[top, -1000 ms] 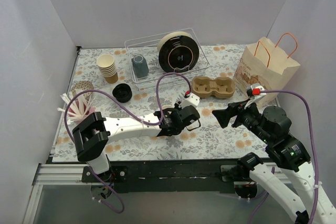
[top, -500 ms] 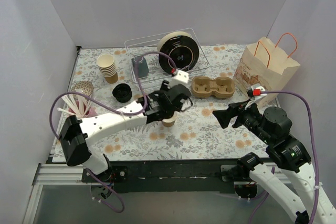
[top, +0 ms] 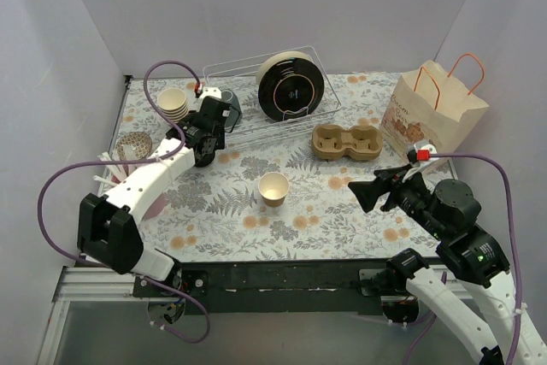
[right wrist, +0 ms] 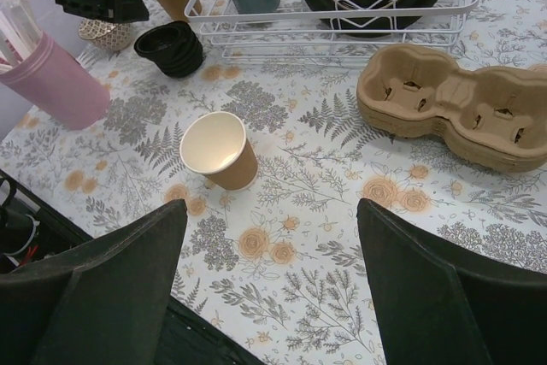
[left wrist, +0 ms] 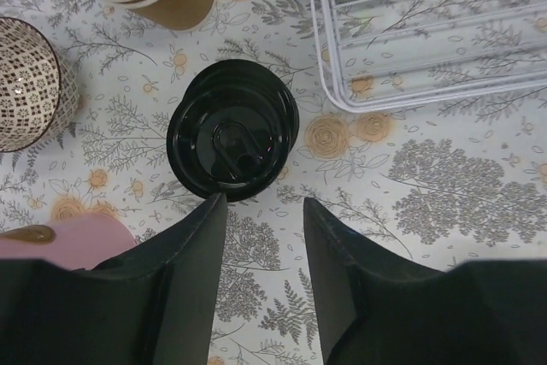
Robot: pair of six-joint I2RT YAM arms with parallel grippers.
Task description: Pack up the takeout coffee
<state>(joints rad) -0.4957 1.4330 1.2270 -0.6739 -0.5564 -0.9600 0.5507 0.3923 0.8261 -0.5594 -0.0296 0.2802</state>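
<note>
The takeout coffee cup [top: 273,187], a small tan paper cup with an open top, stands upright alone mid-table, also in the right wrist view [right wrist: 218,150]. A stack of round black lids [left wrist: 232,138] lies at the back left, beside the cream cups. My left gripper [left wrist: 263,211] hovers just short of the lids, open, with only tablecloth between its fingers; from above the left gripper [top: 205,144] covers most of the stack. My right gripper [right wrist: 269,207] is wide open and empty. It hangs to the right of the cup, right gripper [top: 363,192].
A cardboard cup carrier [top: 346,141] lies at the back centre-right, with a paper bag [top: 432,113] standing beyond it. A wire rack [top: 273,96] holds a dark plate and a grey-blue mug. Stacked cream cups [top: 175,108], a patterned bowl [left wrist: 26,70] and a pink holder [right wrist: 53,79] crowd the left.
My left gripper let go of the tan cup mid-table, then swung back and left to the black lids. The cup stays standing. The right arm has barely moved.
</note>
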